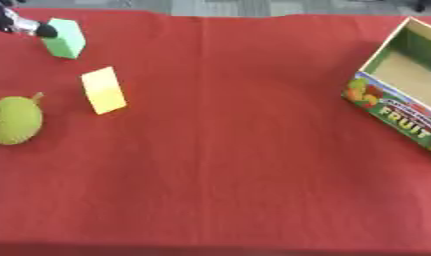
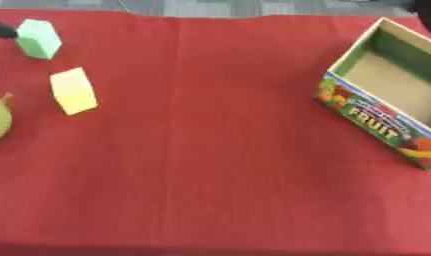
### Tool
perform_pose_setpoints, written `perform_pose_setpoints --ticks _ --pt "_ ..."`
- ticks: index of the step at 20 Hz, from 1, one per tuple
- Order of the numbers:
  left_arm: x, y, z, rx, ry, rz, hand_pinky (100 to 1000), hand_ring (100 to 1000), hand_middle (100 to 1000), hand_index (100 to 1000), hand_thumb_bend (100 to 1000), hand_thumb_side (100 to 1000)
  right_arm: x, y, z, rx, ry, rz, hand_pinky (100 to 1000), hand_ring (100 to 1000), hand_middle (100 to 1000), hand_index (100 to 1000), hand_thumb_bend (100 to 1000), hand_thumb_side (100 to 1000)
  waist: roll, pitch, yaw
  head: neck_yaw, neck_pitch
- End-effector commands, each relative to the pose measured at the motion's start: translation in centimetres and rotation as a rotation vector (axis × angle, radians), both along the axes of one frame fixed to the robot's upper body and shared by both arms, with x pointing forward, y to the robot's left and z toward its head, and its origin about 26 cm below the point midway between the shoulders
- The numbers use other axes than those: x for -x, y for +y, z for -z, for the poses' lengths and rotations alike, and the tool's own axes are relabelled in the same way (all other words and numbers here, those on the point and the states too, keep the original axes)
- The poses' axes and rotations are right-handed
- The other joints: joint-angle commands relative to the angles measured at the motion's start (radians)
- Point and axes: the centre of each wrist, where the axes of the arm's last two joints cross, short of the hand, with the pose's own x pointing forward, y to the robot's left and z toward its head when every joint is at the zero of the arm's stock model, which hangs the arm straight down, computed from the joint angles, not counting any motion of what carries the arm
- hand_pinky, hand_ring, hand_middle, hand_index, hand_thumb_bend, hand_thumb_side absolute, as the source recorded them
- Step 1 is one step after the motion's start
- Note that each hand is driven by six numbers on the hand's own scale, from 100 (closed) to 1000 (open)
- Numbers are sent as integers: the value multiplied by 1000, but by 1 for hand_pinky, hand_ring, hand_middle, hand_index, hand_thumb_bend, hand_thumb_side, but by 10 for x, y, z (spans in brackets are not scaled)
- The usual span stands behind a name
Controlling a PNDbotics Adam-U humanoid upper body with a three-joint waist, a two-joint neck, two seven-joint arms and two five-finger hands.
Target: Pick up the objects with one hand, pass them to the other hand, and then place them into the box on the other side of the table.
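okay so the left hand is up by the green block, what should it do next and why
Probably lower the left hand and close it around the green block: its fingers are still well above the block, while the fruit box looks empty, so nothing has been passed across.

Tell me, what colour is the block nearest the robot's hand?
Light green: the block by the left hand, clearest in the left eye view.
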Motion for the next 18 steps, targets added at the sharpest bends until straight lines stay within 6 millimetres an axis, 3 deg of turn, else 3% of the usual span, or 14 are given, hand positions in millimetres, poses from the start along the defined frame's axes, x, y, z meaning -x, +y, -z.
perform_pose_setpoints --ticks 1,8,18 --pt "3 1 -18 -144 64 30 845 822 772 885 796 386 7 -5 -22 28 -52 5 807 886 868 947 274 427 3 -15 -1 4 -14" --pt "0 -9 -20 -330 174 43 855 839 789 857 799 381 5 0 -22 50 -46 -8 808 884 867 943 272 428 6 -18 -1 9 -18" --pt "-8 -20 -9 -325 200 37 854 835 785 862 782 400 5 5 -24 60 -48 -16 809 881 864 940 271 428 6 -17 -9 10 -21"
